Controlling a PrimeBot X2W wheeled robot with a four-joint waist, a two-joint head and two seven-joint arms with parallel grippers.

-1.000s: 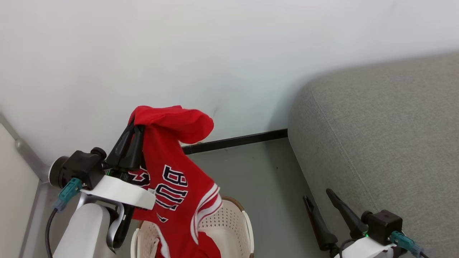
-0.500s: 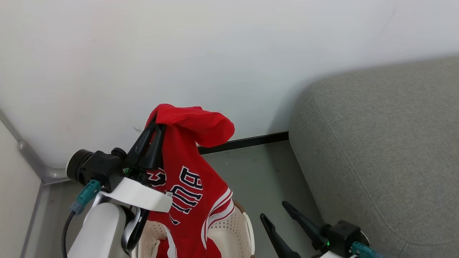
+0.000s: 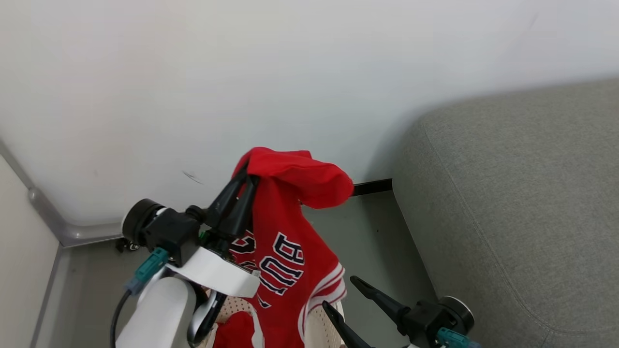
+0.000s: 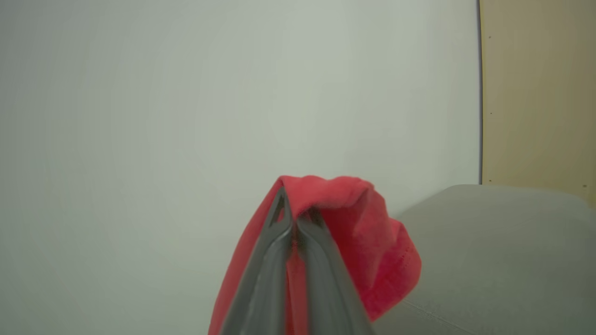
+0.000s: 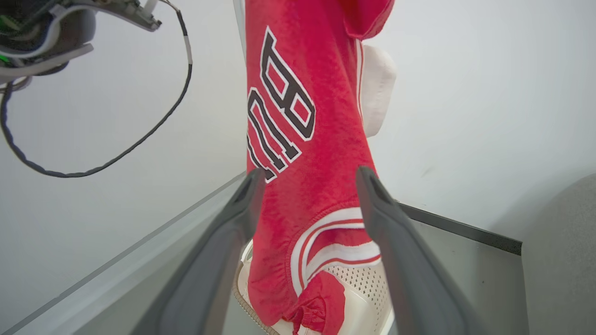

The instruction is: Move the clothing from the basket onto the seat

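Note:
My left gripper (image 3: 248, 178) is shut on the top fold of the red jersey (image 3: 290, 251), held up in front of the white wall. The jersey hangs down with its black letters showing, and its striped hem reaches the cream basket (image 3: 325, 323). More red clothing (image 3: 236, 333) lies inside the basket. In the left wrist view the left gripper (image 4: 295, 213) pinches the jersey (image 4: 358, 209). My right gripper (image 3: 338, 292) is open just right of the hem. In the right wrist view the jersey (image 5: 298, 93) hangs beyond the right gripper (image 5: 309, 174), above the basket (image 5: 368, 288). The grey-green seat (image 3: 522, 203) is at the right.
A white wall with a black skirting strip (image 3: 372, 186) stands close behind the basket. Grey floor (image 3: 367, 241) lies between basket and seat. A grey pipe (image 3: 48, 217) runs along the wall's left corner. My left arm's cable (image 5: 116, 153) loops in the right wrist view.
The left gripper has carried the jersey to the right, toward the seat. The right gripper has swung left, from beside the seat to the jersey's hem. The head camera has shifted slightly.

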